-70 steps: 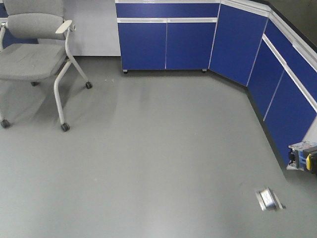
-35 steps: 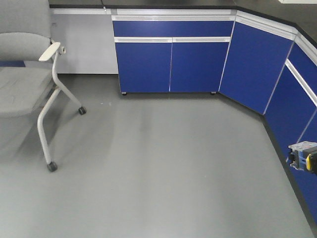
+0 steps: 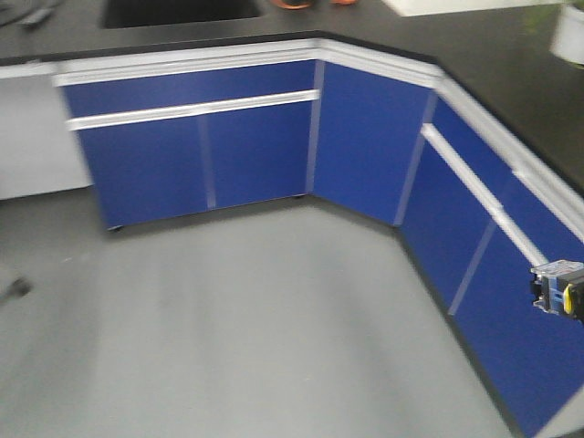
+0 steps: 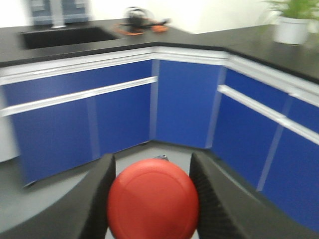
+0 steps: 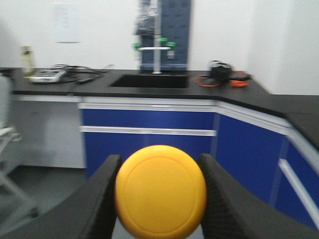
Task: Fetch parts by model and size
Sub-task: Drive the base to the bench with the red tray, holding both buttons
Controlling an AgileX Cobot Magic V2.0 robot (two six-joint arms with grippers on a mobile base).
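Red-capped switch [image 4: 153,198] sits pinched in the left gripper [image 4: 152,160]; the yellow-capped switch [image 5: 160,191] sits pinched in the right gripper [image 5: 159,159]. The 2 parts look fetched, and delivery is left. Among the blurred blue cabinets [image 3: 365,137], probably no drop-off place shows.

Blue silver-trimmed cabinet fronts [image 3: 255,155] wrap a corner under a black countertop [image 3: 511,82] holding a dark recessed sink [image 5: 149,80]. Behind the sink rises white wall [image 5: 99,35]; below it lies smooth grey floor [image 3: 246,328]; well right of it, a white-potted green plant [image 4: 291,30].
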